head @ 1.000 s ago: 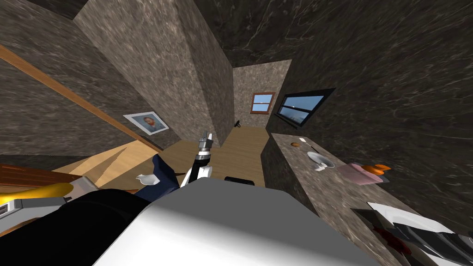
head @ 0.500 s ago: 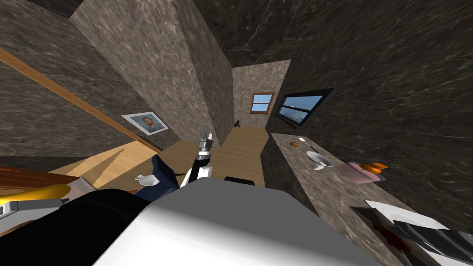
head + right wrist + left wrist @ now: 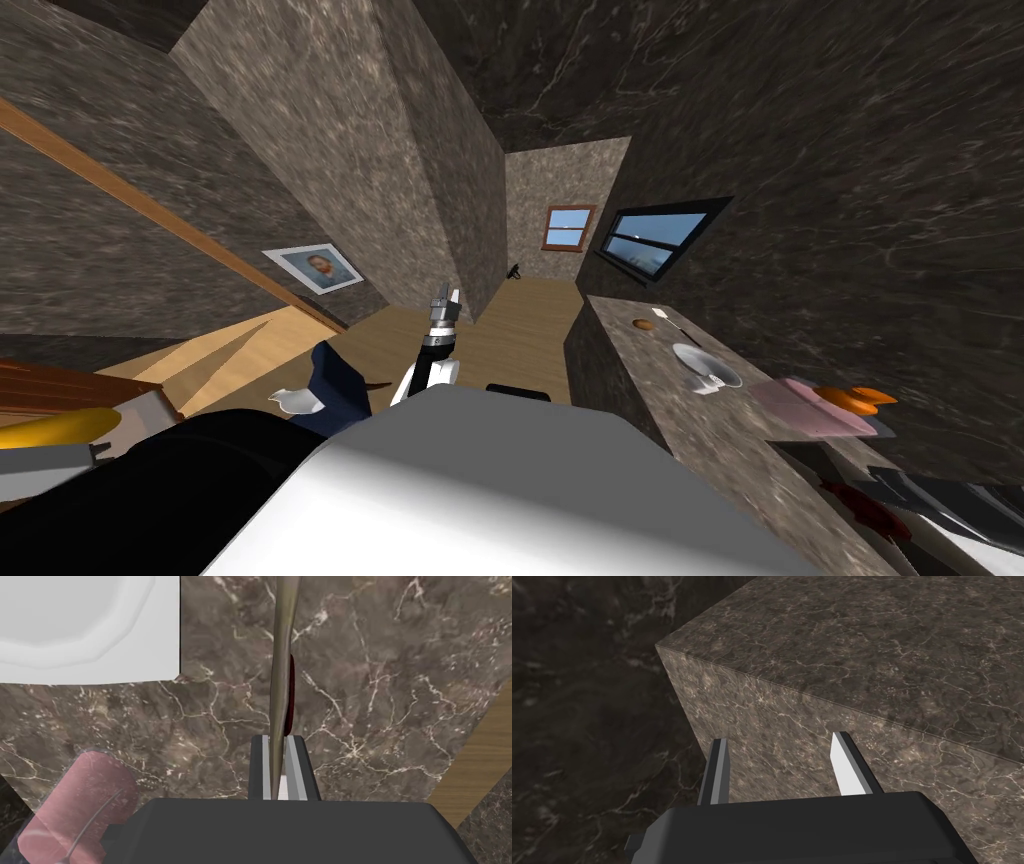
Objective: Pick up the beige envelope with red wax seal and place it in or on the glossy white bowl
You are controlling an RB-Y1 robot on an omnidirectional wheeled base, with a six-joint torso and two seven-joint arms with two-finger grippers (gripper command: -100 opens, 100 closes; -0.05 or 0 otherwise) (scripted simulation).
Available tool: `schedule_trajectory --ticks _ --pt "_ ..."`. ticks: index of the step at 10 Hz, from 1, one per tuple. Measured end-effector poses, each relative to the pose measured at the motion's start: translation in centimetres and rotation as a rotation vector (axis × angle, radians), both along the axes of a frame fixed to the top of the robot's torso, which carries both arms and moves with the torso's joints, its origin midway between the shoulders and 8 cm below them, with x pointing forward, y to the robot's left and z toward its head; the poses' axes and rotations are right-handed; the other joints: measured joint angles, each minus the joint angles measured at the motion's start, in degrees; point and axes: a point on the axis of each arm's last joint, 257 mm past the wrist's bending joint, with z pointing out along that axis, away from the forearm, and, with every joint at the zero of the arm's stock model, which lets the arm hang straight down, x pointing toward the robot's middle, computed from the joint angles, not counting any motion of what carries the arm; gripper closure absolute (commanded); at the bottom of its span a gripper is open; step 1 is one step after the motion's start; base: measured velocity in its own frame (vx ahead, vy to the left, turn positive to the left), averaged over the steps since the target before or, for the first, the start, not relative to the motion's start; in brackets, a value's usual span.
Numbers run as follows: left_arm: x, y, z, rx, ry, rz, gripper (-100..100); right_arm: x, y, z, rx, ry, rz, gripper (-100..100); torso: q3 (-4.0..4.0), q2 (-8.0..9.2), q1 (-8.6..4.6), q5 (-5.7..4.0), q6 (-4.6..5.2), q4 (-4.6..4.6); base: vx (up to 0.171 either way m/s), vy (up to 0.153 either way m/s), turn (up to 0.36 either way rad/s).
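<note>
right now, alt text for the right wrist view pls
The right gripper is shut on a thin beige envelope, seen edge-on, with its red seal on one face. Behind it is a brown marble counter, with a white dish further ahead and a pink translucent cylinder beside the gripper's body.

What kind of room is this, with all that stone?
Probably a home kitchen: a long stone counter holds a white bowl, a window sits in the wall behind it, and a framed portrait hangs nearby.
</note>
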Motion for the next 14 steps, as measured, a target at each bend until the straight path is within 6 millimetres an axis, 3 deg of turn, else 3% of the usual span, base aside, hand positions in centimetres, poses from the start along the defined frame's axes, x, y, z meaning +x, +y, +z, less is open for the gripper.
schedule_trajectory --ticks 7,12,13,14 --pt "0.0 0.0 0.0 0.000 0.000 0.000 0 1.8 0.1 5.0 0.001 0.008 -0.037 100 -0.01 -0.01 -0.12 0.02 0.05 -0.01 0.183 -0.105 0.044" --pt "0.0 0.0 0.0 0.000 0.000 0.000 0 2.7 0.3 8.0 0.004 0.014 -0.058 100 0.08 0.16 -0.07 0.04 0.07 0.02 0.113 -0.081 0.031" --pt "0.0 0.0 0.0 0.000 0.000 0.000 0 2.8 0.3 8.1 0.003 0.012 -0.060 -100 0.20 0.40 0.08 -0.02 0.12 0.04 0.014 -0.012 0.007" --pt "0.0 0.0 0.0 0.000 0.000 0.000 0 2.8 0.3 8.1 0.003 0.011 -0.059 -100 0.35 0.64 0.26 0.03 0.15 0.11 0.007 -0.005 0.002"
